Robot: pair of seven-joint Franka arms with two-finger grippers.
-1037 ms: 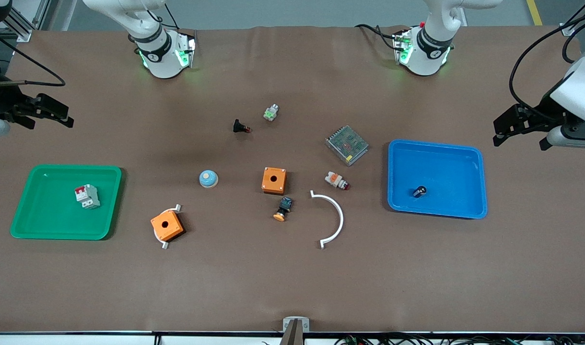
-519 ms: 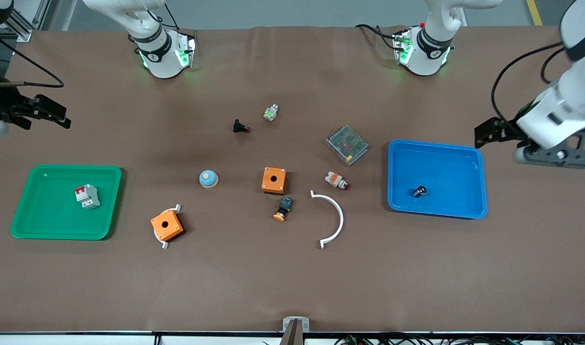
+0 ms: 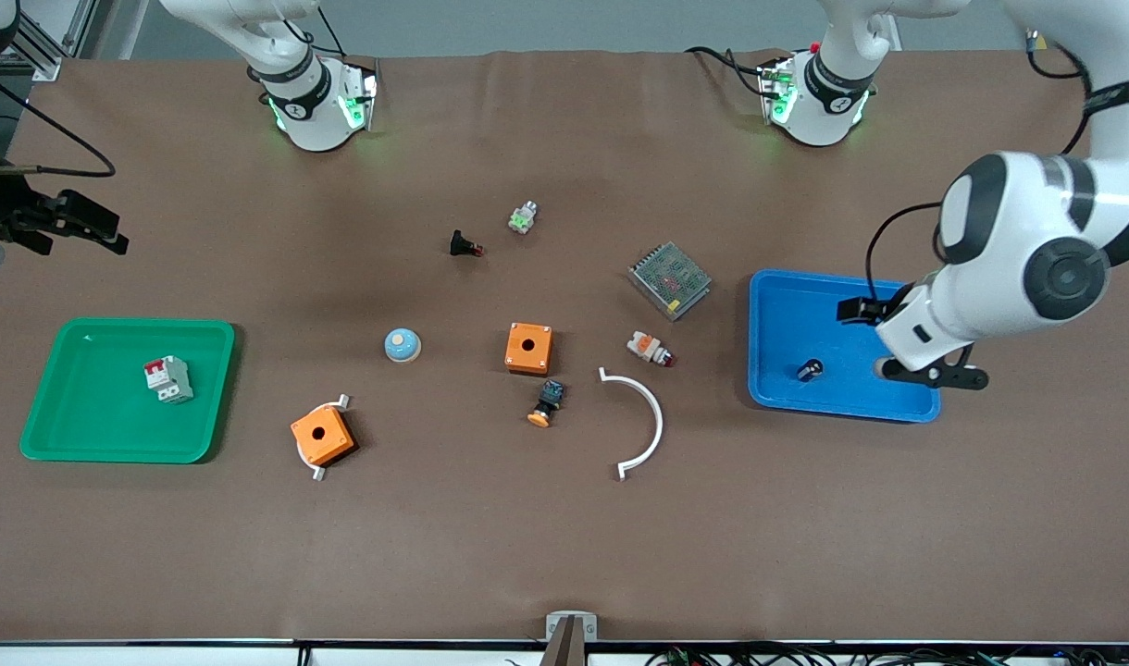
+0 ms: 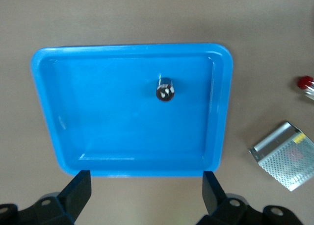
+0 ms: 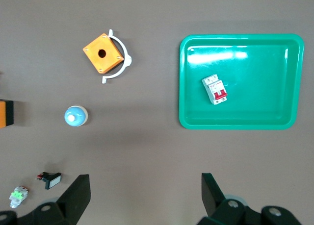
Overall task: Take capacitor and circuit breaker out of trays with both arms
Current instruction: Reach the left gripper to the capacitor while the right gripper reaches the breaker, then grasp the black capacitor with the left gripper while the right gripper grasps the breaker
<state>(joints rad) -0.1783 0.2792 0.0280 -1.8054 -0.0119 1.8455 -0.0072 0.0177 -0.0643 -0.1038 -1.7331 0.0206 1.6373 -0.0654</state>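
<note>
The capacitor (image 3: 809,370), a tiny black cylinder with a pale end, lies in the blue tray (image 3: 842,277). It also shows in the left wrist view (image 4: 165,89) inside the tray (image 4: 132,48). My left gripper (image 3: 898,344) is up in the air over the tray's rim, open and empty (image 4: 146,186). The breaker (image 3: 167,378), white-grey with a red top, lies in the green tray (image 3: 139,324). It also shows in the right wrist view (image 5: 215,89) inside the green tray (image 5: 235,37). My right gripper (image 3: 102,231) is open and empty (image 5: 144,186) over bare table at the right arm's end.
Mid-table lie two orange boxes (image 3: 528,348) (image 3: 322,436), a blue dome (image 3: 403,345), a white curved piece (image 3: 643,416), a metal mesh unit (image 3: 670,279), an orange-capped black button (image 3: 546,404), a red-tipped white button (image 3: 650,349), a small black part (image 3: 465,245) and a green-white part (image 3: 523,218).
My left arm has swung in from the table's end to over the blue tray's rim. My right gripper has drifted slightly toward the table's edge. Capacitor and breaker have not moved.
</note>
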